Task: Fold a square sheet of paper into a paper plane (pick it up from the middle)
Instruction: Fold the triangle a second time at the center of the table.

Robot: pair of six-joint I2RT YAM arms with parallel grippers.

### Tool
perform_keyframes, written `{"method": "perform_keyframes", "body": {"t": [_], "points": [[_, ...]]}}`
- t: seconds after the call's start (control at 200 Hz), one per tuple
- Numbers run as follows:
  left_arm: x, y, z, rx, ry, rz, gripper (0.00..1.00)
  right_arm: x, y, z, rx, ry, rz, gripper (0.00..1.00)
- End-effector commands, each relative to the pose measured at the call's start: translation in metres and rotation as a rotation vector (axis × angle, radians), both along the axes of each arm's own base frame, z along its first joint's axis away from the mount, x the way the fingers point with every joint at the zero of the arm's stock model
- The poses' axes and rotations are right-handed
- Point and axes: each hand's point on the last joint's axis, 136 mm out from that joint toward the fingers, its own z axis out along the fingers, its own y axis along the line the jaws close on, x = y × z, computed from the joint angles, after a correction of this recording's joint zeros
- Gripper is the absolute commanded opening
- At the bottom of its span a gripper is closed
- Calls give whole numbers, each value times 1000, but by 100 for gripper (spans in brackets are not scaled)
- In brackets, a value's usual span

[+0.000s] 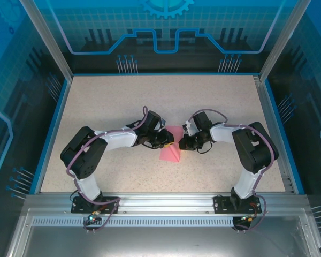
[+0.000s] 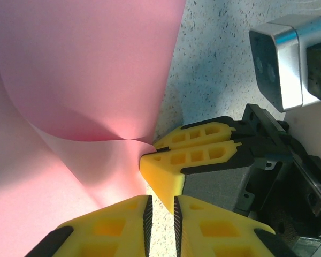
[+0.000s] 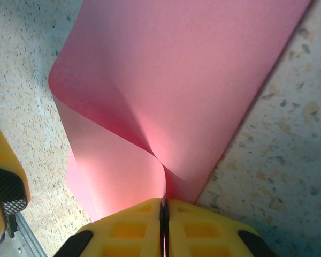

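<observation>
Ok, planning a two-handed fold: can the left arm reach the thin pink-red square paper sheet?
Probably yes: the left gripper hangs beside the pink paper sheet, jaws slightly apart; the right gripper, pinching it, crowds that spot.

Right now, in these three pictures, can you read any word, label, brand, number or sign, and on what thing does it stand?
None can be read.
The sheet of paper is plain pink, with no print.
The yellow fingers carry no letters or numbers.
The blue back panel bears a gear drawing and lines, not words.
</observation>
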Motion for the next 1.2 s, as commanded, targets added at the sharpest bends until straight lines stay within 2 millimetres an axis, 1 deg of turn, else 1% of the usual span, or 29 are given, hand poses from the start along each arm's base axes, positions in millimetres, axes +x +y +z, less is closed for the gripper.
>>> {"method": "perform_keyframes", "body": {"t": [0.0,0.195,0.395,0.5,0.655,0.7,0.81,0.885,1.045,1.195], "points": [[-2,-5,2,5,0,-28,21,6,-4,2,-3,-8,-17,10],[-3,-5,1,8,4,-30,20,6,-5,-1,-9,-3,-19,10],[-4,-4,-2,13,10,-32,20,8,-3,7,7,-21,-18,10],[-4,-5,-3,12,11,-32,20,5,-4,4,-1,-8,-15,10],[-3,-4,-2,12,6,-31,20,6,-5,2,-10,-9,-21,10],[-4,-5,-2,11,7,-33,20,8,-5,5,-7,-23,-23,10],[-4,-4,-2,13,9,-33,20,6,0,14,27,-24,-10,9],[-4,-5,-3,15,10,-32,20,7,-2,17,17,-39,-12,9],[-4,-5,-2,13,8,-34,20,6,-4,16,14,-37,-12,9],[-4,-6,-3,13,10,-34,20,7,-4,9,3,-27,-17,9]]}}
